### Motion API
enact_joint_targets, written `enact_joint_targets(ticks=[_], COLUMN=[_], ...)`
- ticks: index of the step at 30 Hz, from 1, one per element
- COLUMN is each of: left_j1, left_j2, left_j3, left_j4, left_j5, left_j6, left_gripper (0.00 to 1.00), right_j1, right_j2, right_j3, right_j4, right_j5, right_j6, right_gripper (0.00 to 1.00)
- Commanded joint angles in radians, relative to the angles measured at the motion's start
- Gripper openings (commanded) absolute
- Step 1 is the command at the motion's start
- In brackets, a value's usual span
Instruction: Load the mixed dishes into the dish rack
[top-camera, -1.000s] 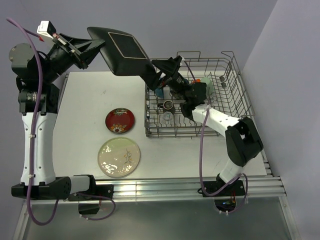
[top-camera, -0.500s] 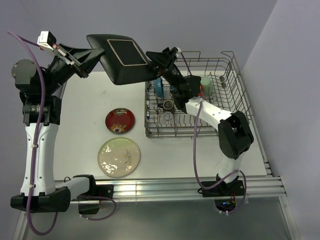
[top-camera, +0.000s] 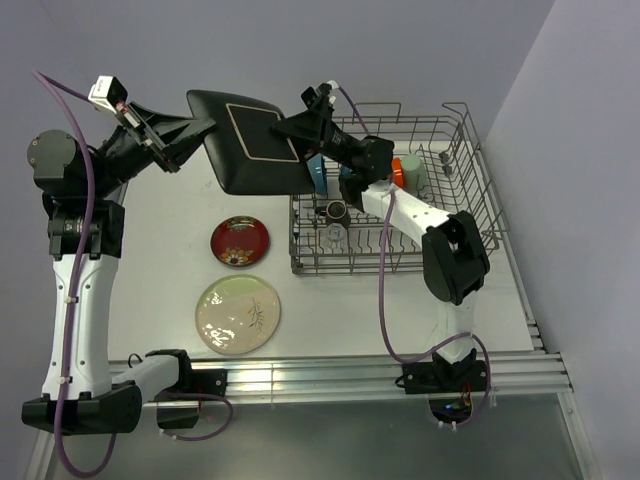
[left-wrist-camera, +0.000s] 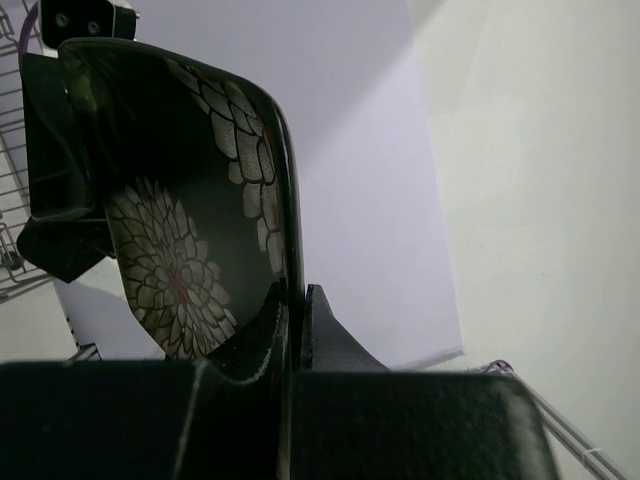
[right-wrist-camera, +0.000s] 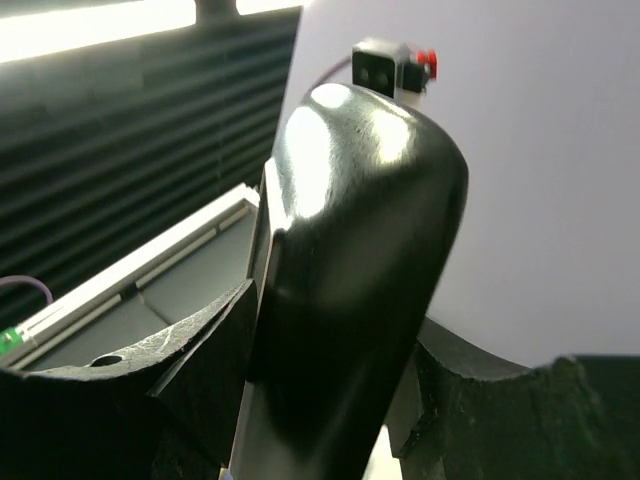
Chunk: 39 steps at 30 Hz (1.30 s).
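Observation:
A black square plate (top-camera: 255, 140) hangs in the air just left of the dish rack (top-camera: 470, 150), held at its left end. My left gripper (top-camera: 195, 130) is shut on its left rim; in the left wrist view the fingertips (left-wrist-camera: 297, 295) pinch the thin edge of the flower-patterned plate (left-wrist-camera: 190, 200). My right gripper (top-camera: 300, 125) reaches out of the rack and has its part-open fingers around the right rim. In the right wrist view the glossy plate (right-wrist-camera: 350, 250) fills the gap between the fingers of that gripper (right-wrist-camera: 335, 310).
On the table lie a red saucer (top-camera: 240, 241) and a cream round plate (top-camera: 238, 314). The rack holds a blue bowl (top-camera: 318, 175), an orange bowl (top-camera: 403, 165), a pale green cup (top-camera: 417, 172), a small brown mug (top-camera: 337, 209) and a clear glass (top-camera: 335, 236).
The right gripper has risen out of the rack towards the plate's right rim and is closing on it. The left arm has lowered and turned the plate slightly.

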Motion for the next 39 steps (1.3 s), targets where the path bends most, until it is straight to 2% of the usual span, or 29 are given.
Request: enact_joint_targets(ticks=[1,5,10,11,14,15,18,25,29,31,32,34,35,36,38,39], left_j1=[-0.01,-0.01,0.016,0.016,0.019,0.019,0.021,0.021,0.021,0.021,0.021,0.021,0.021,0.021,0.021,0.021], left_j2=[-0.049,-0.047,-0.047,-0.047,-0.044,-0.044,-0.043,-0.014,0.011,0.02,0.019,0.013,0.011,0.011,0.016,0.019], left_j3=[-0.014,-0.037,-0.09,-0.106,-0.155,-0.169,-0.263,-0.314,-0.304,-0.311,-0.32,-0.35,-0.357,-0.365,-0.367,-0.367], left_j4=[0.155,0.199,0.284,0.334,0.402,0.44,0.561,0.672,0.703,0.727,0.745,0.772,0.799,0.805,0.802,0.802], left_j5=[0.042,0.06,0.081,0.086,0.103,0.103,0.103,0.097,0.118,0.129,0.128,0.111,0.106,0.103,0.112,0.117], left_j6=[-0.072,-0.098,-0.161,-0.178,-0.222,-0.23,-0.314,-0.357,-0.362,-0.368,-0.376,-0.397,-0.403,-0.41,-0.404,-0.4], left_gripper=[0.0,0.0,0.0,0.0,0.0,0.0,0.0,0.0,0.01,0.11,0.32,0.54,0.73,0.79,0.99,0.99], right_j1=[0.021,0.024,0.051,0.062,0.085,0.093,0.12,0.128,0.114,0.104,0.099,0.085,0.07,0.062,0.039,0.03], right_j2=[-0.031,-0.059,-0.082,-0.093,-0.128,-0.139,-0.169,-0.221,-0.264,-0.274,-0.286,-0.297,-0.303,-0.306,-0.321,-0.327], right_j3=[0.028,-0.009,0.003,0.002,-0.013,-0.018,-0.032,-0.136,-0.207,-0.208,-0.213,-0.225,-0.233,-0.252,-0.272,-0.292], right_j4=[0.371,0.457,0.46,0.462,0.463,0.463,0.463,0.458,0.405,0.376,0.359,0.325,0.325,0.323,0.313,0.308], right_j5=[-0.125,-0.137,-0.122,-0.116,-0.091,-0.074,-0.042,-0.022,-0.05,-0.067,-0.086,-0.105,-0.11,-0.108,-0.108,-0.107], right_j6=[0.585,0.628,0.632,0.632,0.631,0.631,0.625,0.597,0.507,0.484,0.462,0.445,0.444,0.444,0.436,0.432], right_gripper=[0.57,0.57,0.53,0.43,0.23,0.12,0.02,0.0,0.0,0.0,0.0,0.0,0.0,0.0,0.0,0.0])
